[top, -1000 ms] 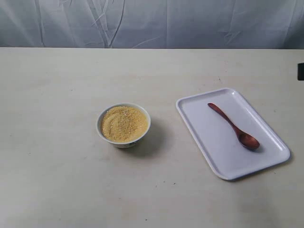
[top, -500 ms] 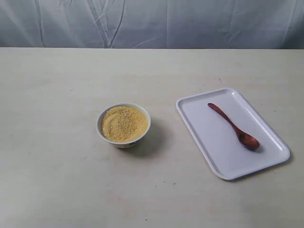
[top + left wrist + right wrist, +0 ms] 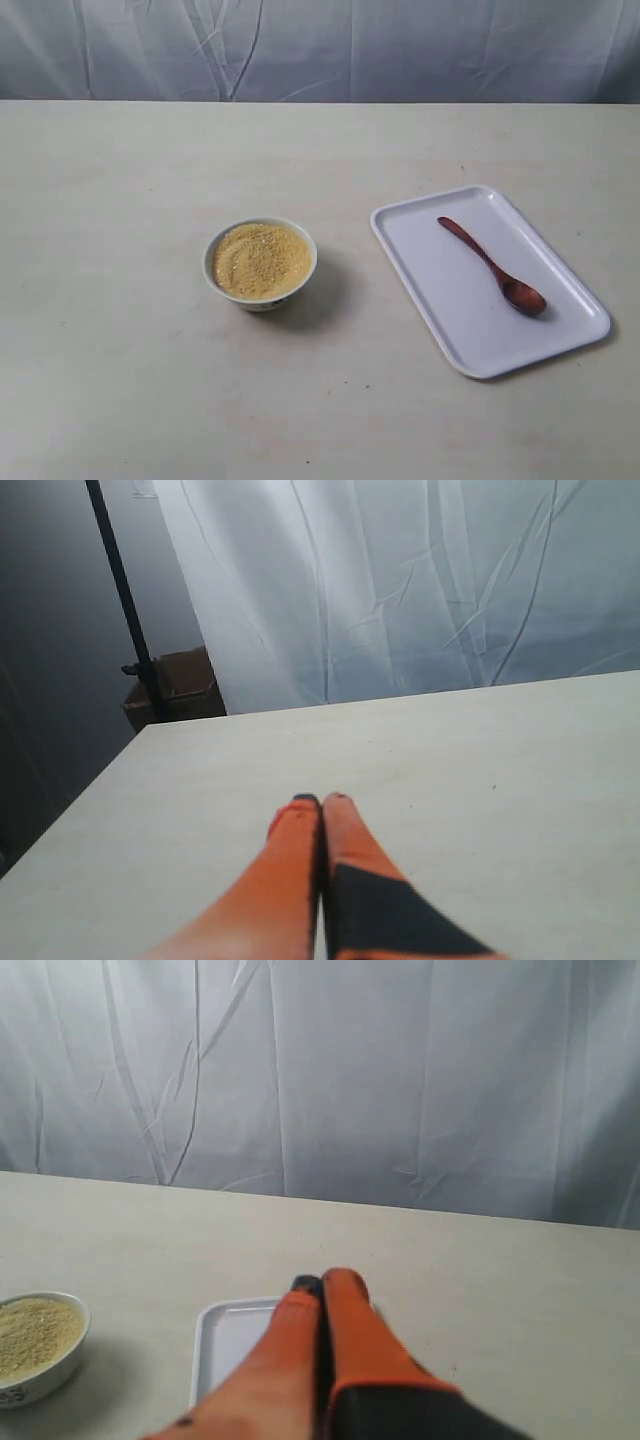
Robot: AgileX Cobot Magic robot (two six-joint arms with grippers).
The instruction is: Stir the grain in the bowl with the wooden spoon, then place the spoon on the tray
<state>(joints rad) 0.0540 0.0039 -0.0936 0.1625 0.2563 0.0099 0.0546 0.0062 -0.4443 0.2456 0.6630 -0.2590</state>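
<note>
A small white bowl (image 3: 260, 264) of golden grain (image 3: 262, 259) stands near the table's middle. To its right a white tray (image 3: 455, 320) holds the dark wooden spoon (image 3: 494, 267), scoop toward the front. Neither gripper shows in the exterior view. In the left wrist view my left gripper (image 3: 320, 800) is shut, empty, over bare table. My right gripper (image 3: 324, 1282) is shut and empty too, held high with the tray (image 3: 225, 1340) ahead and below, with the bowl (image 3: 38, 1345) off to one side. The spoon is hidden in the right wrist view.
A wrinkled pale curtain (image 3: 320, 50) hangs behind the beige table (image 3: 120, 380). In the left wrist view a black stand pole (image 3: 125, 605) and a cardboard box (image 3: 175, 685) sit beyond the table's edge.
A dark object at the exterior view's right edge one second ago is gone. Bowl, tray and spoon have not moved.
</note>
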